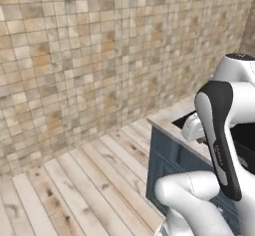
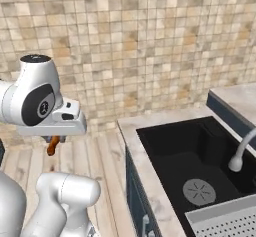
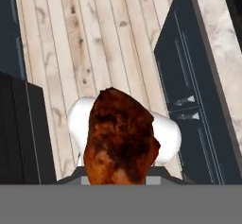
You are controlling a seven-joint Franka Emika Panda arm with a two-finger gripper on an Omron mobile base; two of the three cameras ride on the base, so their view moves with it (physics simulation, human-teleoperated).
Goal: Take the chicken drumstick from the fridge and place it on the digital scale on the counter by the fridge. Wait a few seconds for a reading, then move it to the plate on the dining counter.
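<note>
The chicken drumstick (image 2: 51,145) is orange-brown and hangs bone end down from my gripper (image 2: 53,140), which is shut on it over the wooden floor, left of the dining counter (image 2: 131,126). In the hand view the drumstick (image 3: 121,138) bulks large at the bottom centre and covers my fingertips. The dining counter (image 1: 168,117) is a beige marbled top with dark blue sides. Its black sink (image 2: 195,156) and grey faucet (image 2: 239,153) lie to the right of my hand.
A tan tiled wall (image 2: 150,41) runs behind everything. Pale wooden floor (image 1: 84,180) stretches to the left of the island. Dark blue cabinet fronts (image 3: 189,76) stand right of the hand, and a dark unit (image 3: 19,133) left of it. A grey perforated rack (image 2: 225,221) sits by the sink.
</note>
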